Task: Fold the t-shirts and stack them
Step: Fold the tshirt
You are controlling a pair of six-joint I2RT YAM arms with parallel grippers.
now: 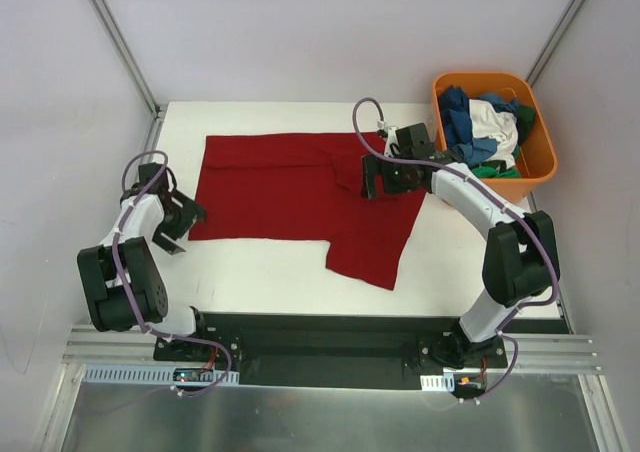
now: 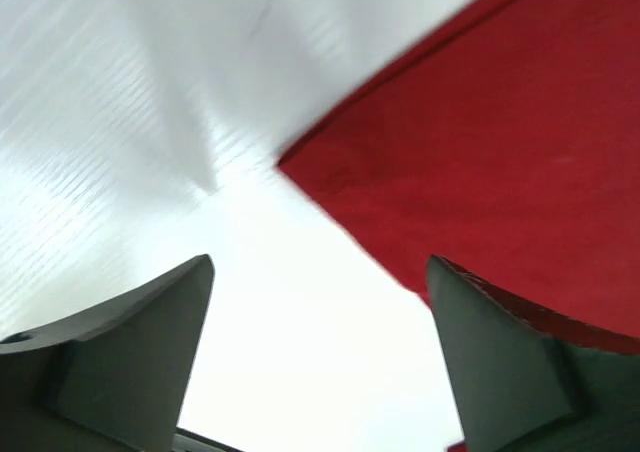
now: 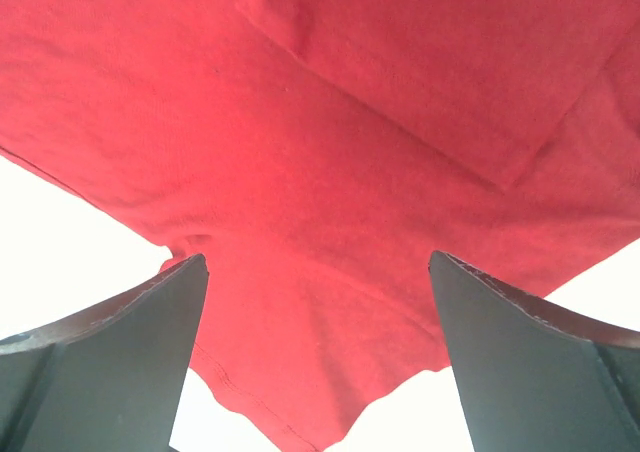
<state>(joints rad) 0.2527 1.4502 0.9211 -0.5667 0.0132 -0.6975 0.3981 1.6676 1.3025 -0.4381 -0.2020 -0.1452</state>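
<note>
The shirt (image 1: 290, 187) lies flat on the table (image 1: 260, 272), one part reaching toward 5 o'clock. More shirts (image 1: 485, 127) sit bunched in the tub (image 1: 490, 75) at 2 o'clock. My left pincer (image 1: 180, 217) hangs at the shirt's 9 o'clock edge, my right pincer (image 1: 375, 177) over its 3 o'clock side.

Left wrist: jaws spread and empty, the corner (image 2: 290, 164) near 12 o'clock.

Right wrist: jaws spread over a doubled layer.

I judge it light and limp, so I pinch hems and corners.
</note>
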